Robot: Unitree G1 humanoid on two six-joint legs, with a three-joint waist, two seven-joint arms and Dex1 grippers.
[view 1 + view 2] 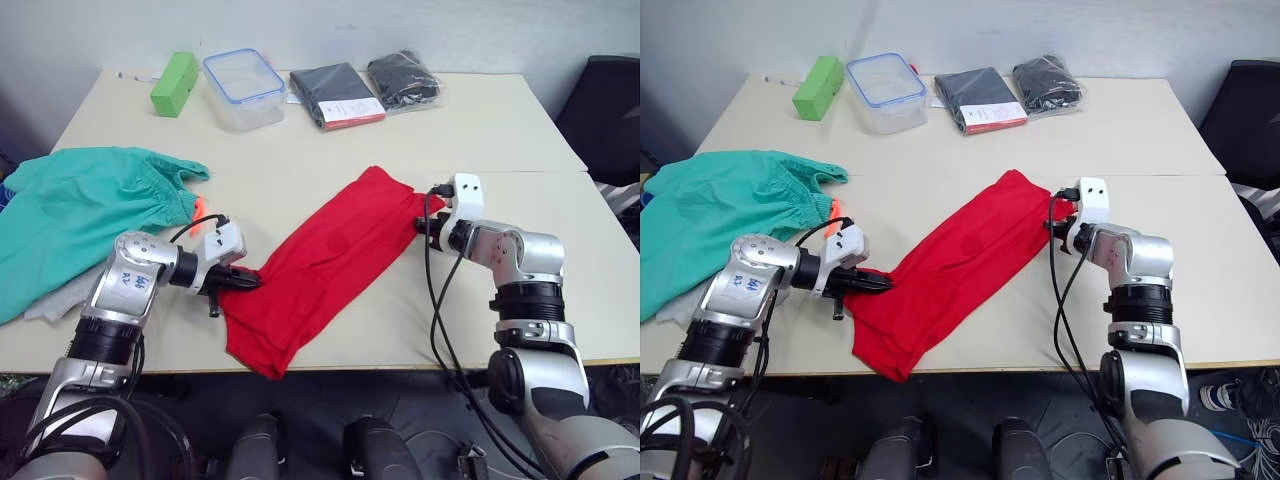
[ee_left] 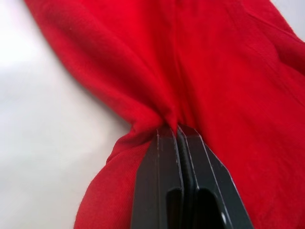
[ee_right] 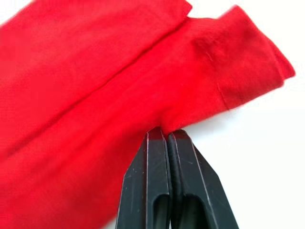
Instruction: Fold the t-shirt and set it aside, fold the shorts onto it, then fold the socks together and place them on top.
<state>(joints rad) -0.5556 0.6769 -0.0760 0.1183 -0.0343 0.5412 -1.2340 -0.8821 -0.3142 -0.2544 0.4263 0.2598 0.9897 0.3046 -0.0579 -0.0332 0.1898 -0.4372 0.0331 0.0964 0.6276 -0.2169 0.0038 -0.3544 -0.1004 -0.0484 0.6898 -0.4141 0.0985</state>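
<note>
The red t-shirt [image 1: 325,260] lies as a long diagonal band across the middle of the table, running from the near left to the far right. My left gripper [image 1: 248,281] is shut on its near left edge, and the cloth bunches at the closed fingers [image 2: 162,157]. My right gripper [image 1: 420,224] is shut on the shirt's far right end, by a sleeve [image 3: 248,62]. The teal-green shorts [image 1: 85,215] lie crumpled at the table's left, an orange drawstring [image 1: 199,205] showing. A grey sock [image 1: 62,298] peeks out from under them.
At the table's far side stand a green box [image 1: 173,83], a clear tub with a blue rim [image 1: 244,88] and two dark packed garments [image 1: 336,95] [image 1: 405,80]. A black chair [image 1: 608,110] stands off the right corner. The table's front edge [image 1: 400,362] is close to the shirt's near end.
</note>
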